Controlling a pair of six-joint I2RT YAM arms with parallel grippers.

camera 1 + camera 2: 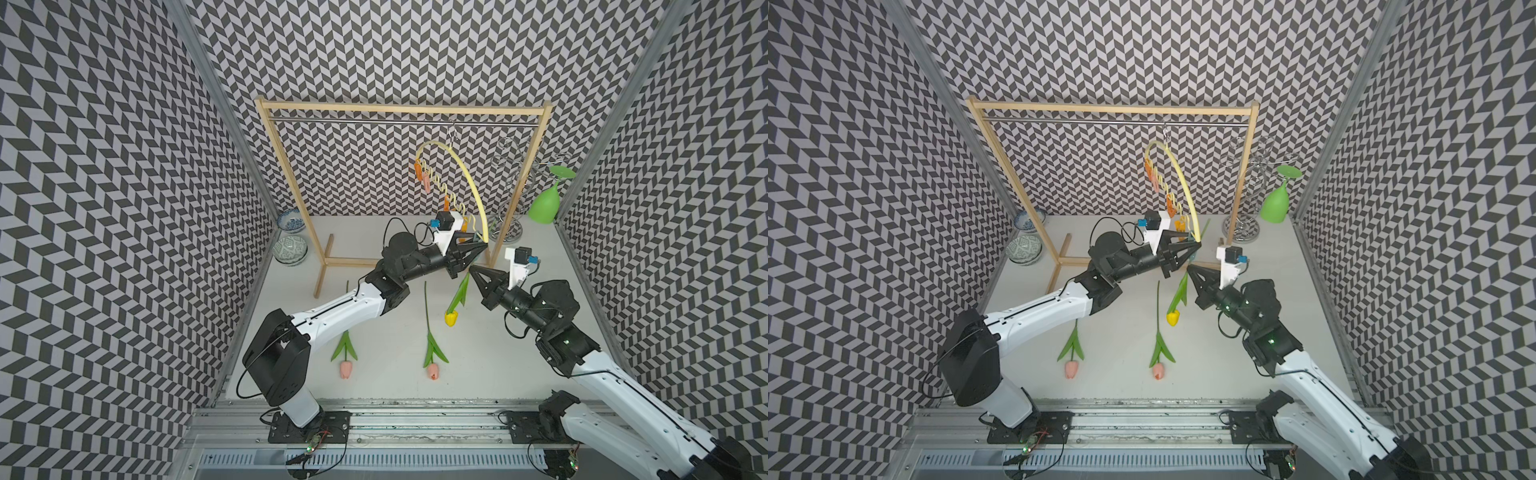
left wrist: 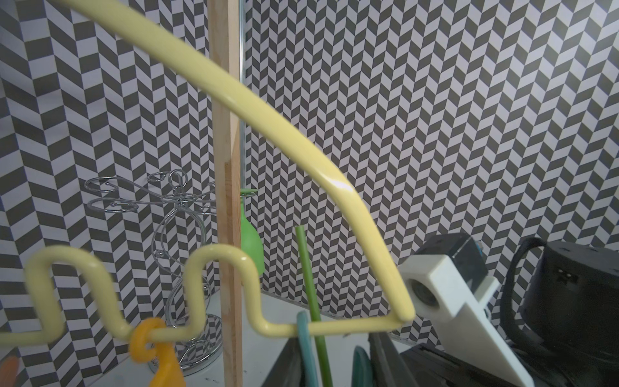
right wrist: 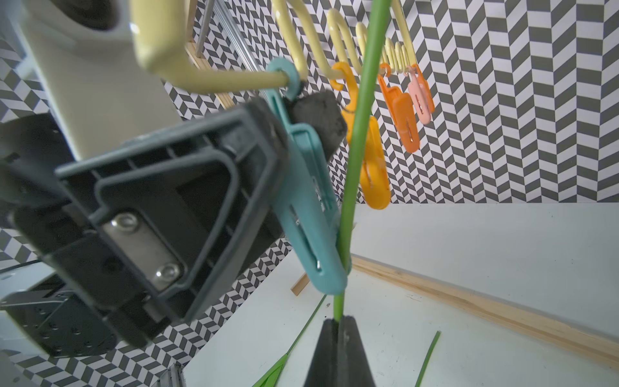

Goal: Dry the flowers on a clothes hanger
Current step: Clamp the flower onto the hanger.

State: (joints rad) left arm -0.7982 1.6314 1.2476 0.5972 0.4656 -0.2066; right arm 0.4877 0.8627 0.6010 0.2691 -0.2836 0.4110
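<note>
R hand (image 3: 338, 321), shut tight on the yellow tulip's (image 1: 451, 318) stem (image 3: 355, 150), hangs it head-down at the clothes hanger's (image 1: 465, 170) end where L hand (image 1: 483, 243) nips the teal peg (image 3: 311, 207), so keep stem deep in peg's mouth til L eases off, w/ 2 pink tulips (image 1: 345, 369) (image 1: 433, 370) lying on bench (image 1: 386, 332).

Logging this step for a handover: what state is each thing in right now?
clothes hanger, hooked on rack rod, tilted
yellow tulip, bloom down, stem held by right gripper, at teal clothespin's tip
teal clothespin, on clothes hanger's bar, squeezed by left gripper
pink tulips, lying flat on table
green glass, hanging upside down
</note>
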